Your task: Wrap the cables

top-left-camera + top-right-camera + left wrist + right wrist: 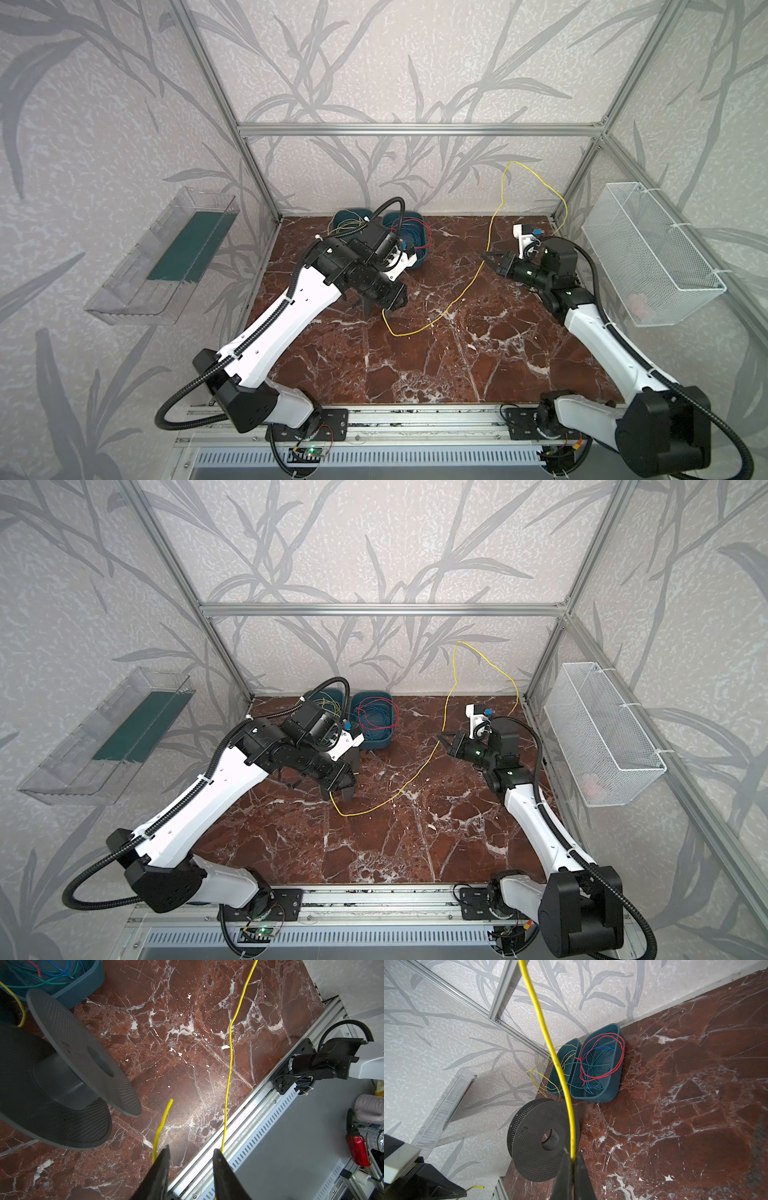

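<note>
The left gripper (191, 1148) hangs low over the table (187, 1022) with its jaws spread, pinching nothing; the yellow cable (230, 1059) bends behind it, its short free end showing beside one jaw and its long run leaving beside the other; that run lies across the table toward the right gripper (572, 1154), whose jaws are pressed together on it; beyond them it arcs up in a loose loop; the grey spool (83, 1059) stands just beside the left gripper, so the left arm looks nearer for seating the free end.
</note>
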You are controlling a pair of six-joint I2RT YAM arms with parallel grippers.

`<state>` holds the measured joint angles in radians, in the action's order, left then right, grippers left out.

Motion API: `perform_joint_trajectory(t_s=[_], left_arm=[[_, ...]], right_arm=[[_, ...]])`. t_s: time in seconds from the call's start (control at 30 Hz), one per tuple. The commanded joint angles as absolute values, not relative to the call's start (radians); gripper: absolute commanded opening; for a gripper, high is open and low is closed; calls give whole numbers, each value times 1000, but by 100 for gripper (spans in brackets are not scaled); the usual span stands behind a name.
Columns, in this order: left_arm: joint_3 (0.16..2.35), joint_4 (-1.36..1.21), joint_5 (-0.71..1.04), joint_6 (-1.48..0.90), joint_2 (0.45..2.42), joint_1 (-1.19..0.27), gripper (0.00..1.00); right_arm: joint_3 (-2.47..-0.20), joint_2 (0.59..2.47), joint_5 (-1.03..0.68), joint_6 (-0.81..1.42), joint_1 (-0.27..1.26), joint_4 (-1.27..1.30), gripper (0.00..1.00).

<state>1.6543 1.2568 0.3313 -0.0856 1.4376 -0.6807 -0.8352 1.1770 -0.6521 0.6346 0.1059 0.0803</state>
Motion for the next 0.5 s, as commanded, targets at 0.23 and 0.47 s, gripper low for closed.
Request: perform_joint_trajectory(t_s=[0.23, 0.47], left_arm=[[1733, 1234, 202, -64, 1375, -685, 56], [1692, 1232, 210, -59, 1418, -684, 60]], right_arm=[[-863, 1152, -661, 630, 110, 97, 0], [-856, 1140, -670, 629, 112, 97, 0]])
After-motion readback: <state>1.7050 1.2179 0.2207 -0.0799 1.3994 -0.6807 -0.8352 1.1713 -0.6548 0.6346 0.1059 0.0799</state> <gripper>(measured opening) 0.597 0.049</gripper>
